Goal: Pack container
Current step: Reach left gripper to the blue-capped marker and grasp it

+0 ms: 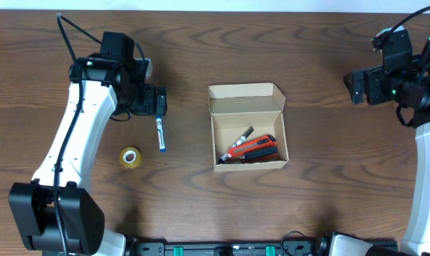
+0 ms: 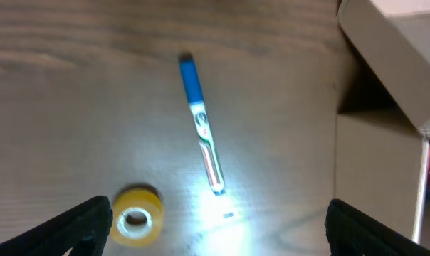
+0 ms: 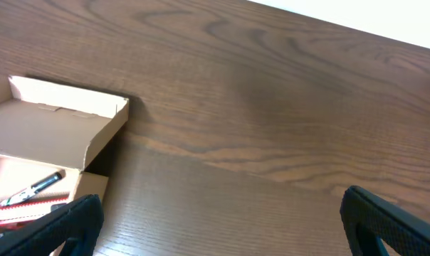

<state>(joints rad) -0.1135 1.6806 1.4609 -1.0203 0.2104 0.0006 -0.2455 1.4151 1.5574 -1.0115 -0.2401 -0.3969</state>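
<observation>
The tan cardboard container [image 1: 248, 128] sits open at the table's middle, its flap lid folded back. Inside lie a black marker [image 1: 238, 141] and a red tool [image 1: 255, 148]. A blue-and-white pen [image 1: 160, 134] lies on the table left of the box, also in the left wrist view [image 2: 201, 126]. A yellow tape roll [image 1: 131, 157] lies below-left of it, also in the left wrist view [image 2: 137, 213]. My left gripper [image 1: 152, 100] is open and empty high above the pen [image 2: 216, 231]. My right gripper [image 1: 357, 85] is open and empty at the far right [image 3: 222, 227], away from the box [image 3: 58, 124].
The wooden table [image 1: 201, 50] runs to a white edge at the back. The box's flap [image 2: 400, 57] stands close to the right of the left gripper.
</observation>
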